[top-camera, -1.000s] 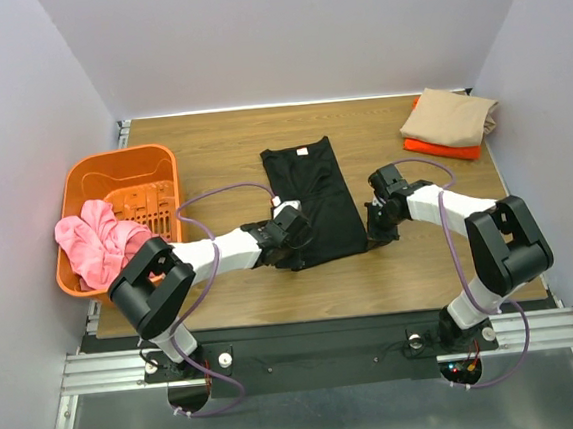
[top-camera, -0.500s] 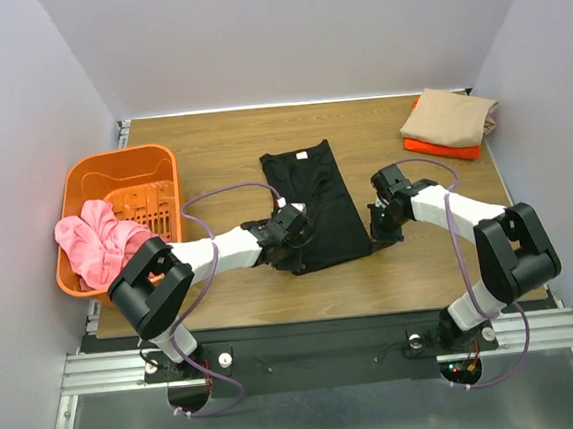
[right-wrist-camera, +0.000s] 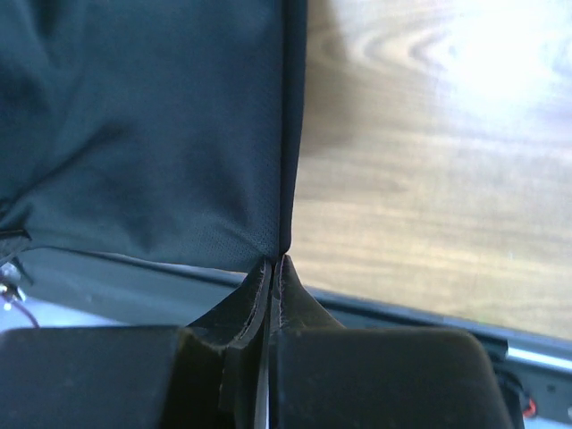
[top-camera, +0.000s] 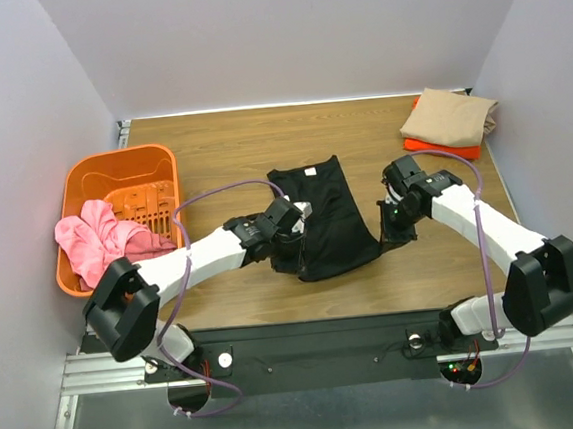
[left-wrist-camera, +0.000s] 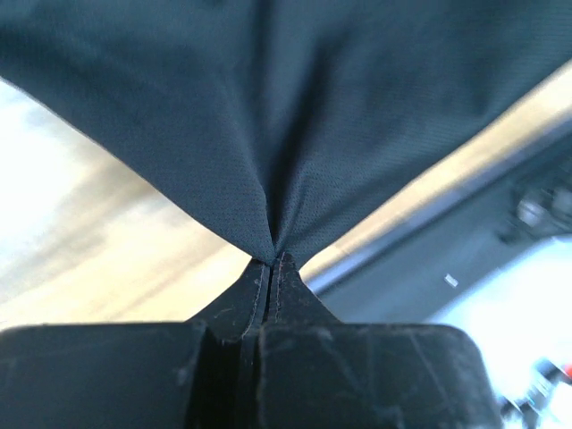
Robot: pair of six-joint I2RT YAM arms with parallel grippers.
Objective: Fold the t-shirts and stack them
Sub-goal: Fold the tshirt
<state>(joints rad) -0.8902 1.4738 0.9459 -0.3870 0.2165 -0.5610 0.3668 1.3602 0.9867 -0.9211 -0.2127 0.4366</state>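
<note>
Top external view, from the left: at about 9 o'clock on the bench (top-camera: 220,140) sits the orange plastic basket (top-camera: 121,154), with a crumpled pink cloth (top-camera: 94,246) spilling over its near rim. Whether that is another shirt waiting to be folded cannot be told. At the centre lies the black t-shirt (top-camera: 326,206), already narrowed to a long panel with its white neck tag at the 12 o'clock end. Its near hem is caught at both corners, the left gripper (top-camera: 291,244) pinched tight on the 7 o'clock corner and the right gripper (top-camera: 388,231) on the 5 o'clock one. Each wrist view shows fingers pressed together with black cloth fanning from the tips, seemingly raised off the wood. By that, the crosswise fold looks under way, with the hem not yet laid toward the collar. At 2 o'clock the tan t-shirt (top-camera: 448,115) rests folded on the folded bright orange t-shirt (top-camera: 441,148), so two are done. The black one remains to be finished and added to that stack.
</note>
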